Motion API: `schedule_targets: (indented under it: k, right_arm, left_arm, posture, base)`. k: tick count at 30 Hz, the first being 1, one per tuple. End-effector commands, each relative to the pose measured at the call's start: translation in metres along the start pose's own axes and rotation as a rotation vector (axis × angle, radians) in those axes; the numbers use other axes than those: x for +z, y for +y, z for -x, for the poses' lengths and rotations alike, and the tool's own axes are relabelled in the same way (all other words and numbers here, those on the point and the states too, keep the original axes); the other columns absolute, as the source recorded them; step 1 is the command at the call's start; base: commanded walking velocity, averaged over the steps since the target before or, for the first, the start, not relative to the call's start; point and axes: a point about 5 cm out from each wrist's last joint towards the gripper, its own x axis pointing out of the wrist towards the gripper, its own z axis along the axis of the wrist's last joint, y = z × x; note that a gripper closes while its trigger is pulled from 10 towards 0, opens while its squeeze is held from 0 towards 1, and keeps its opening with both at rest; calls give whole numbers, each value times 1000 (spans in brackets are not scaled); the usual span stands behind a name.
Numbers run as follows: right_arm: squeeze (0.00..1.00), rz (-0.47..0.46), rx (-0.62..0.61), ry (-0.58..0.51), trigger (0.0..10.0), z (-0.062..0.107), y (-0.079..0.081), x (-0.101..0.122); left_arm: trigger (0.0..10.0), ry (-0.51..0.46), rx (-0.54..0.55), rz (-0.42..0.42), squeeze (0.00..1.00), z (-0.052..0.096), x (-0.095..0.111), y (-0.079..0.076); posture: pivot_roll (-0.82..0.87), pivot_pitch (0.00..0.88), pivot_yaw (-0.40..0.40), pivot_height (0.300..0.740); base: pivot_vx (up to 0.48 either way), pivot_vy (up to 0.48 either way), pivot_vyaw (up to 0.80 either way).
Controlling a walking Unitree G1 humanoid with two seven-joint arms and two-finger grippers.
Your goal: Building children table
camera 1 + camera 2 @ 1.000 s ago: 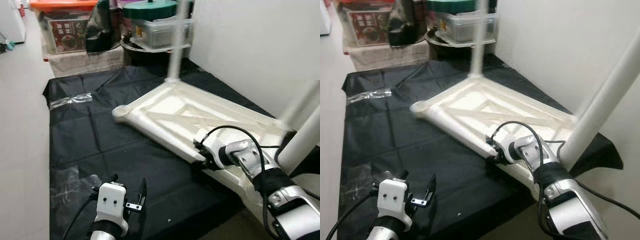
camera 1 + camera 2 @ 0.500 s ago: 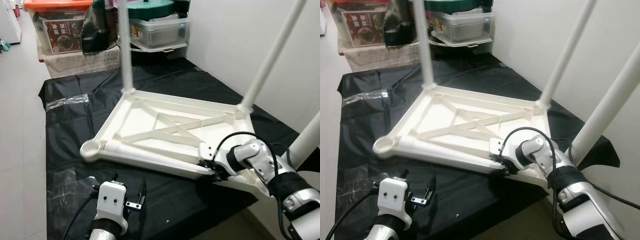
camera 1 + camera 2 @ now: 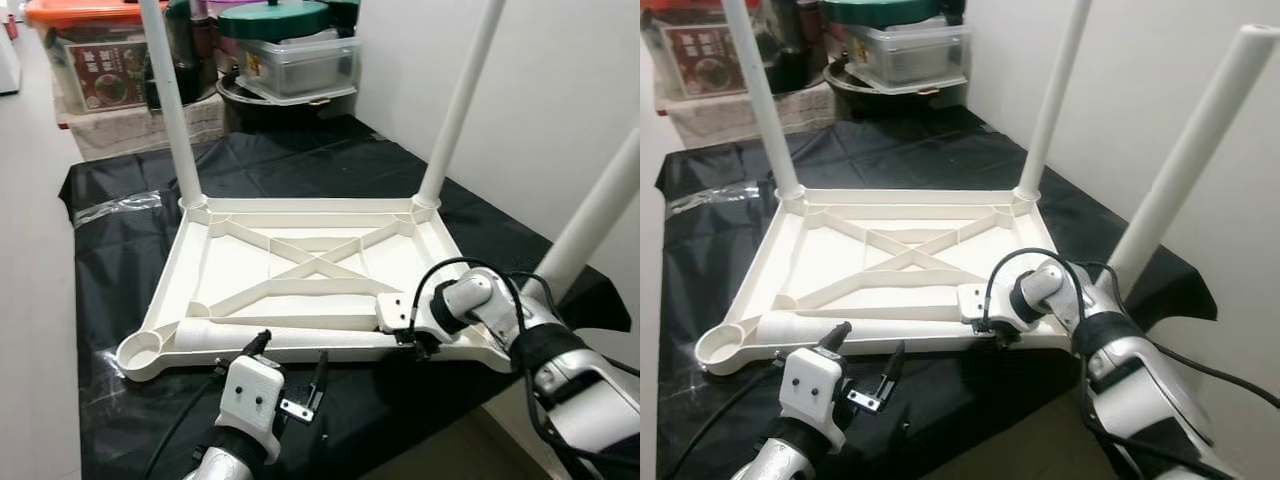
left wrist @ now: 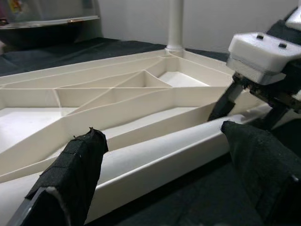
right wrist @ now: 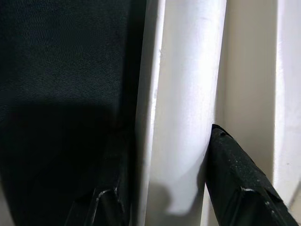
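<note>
Table top, white plastic, lies upside down on a black sheet in the middle of the frame, with its ribbed underside facing up. Three white legs stand upright in its corners: one at the upper left, one at the upper right, and one at the right edge. A fourth leg lies flat along the near edge of the table top, next to the empty round socket at the lower left corner. The right tool is closed on this loose leg, one black finger on each side of it. The left tool hovers at the bottom centre, just in front of the same leg, with its fingers spread wide and holding nothing. Storage boxes stand at the top of the frame.
</note>
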Motion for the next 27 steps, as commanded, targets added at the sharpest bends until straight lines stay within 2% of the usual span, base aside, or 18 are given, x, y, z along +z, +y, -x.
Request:
schedule_targets:
  k: [1,4,10,12,19,27]
  right_arm:
    - [0,230,23,-17,0,-1,-11,26]
    - [0,272,43,-12,0,3,-15,30]
    - [0,300,31,-45,0,5,-20,40]
    - [0,360,14,-82,0,2,-24,51]
    - [0,402,-30,-115,0,-6,-28,64]
    - [0,458,-89,-37,0,-8,-38,69]
  left_arm:
    - [10000,22,1,-8,0,3,-5,1]
    - [10000,32,5,-12,0,4,-7,3]
    - [10000,38,7,-13,0,4,-8,4]
    - [10000,43,6,-15,0,5,-9,3]
    - [10000,46,7,-18,0,5,-10,4]
    - [10000,51,5,-19,0,5,-12,3]
  posture:
    - [22,27,-53,740]
    - [25,27,-55,740]
    - [25,27,-55,740]
    - [24,27,-53,740]
    - [24,27,-53,740]
    - [27,18,-52,740]
  base:
    - [0,0,0]
    - [0,0,0]
    - [0,0,0]
    - [0,0,0]
    - [0,0,0]
    - [0,0,0]
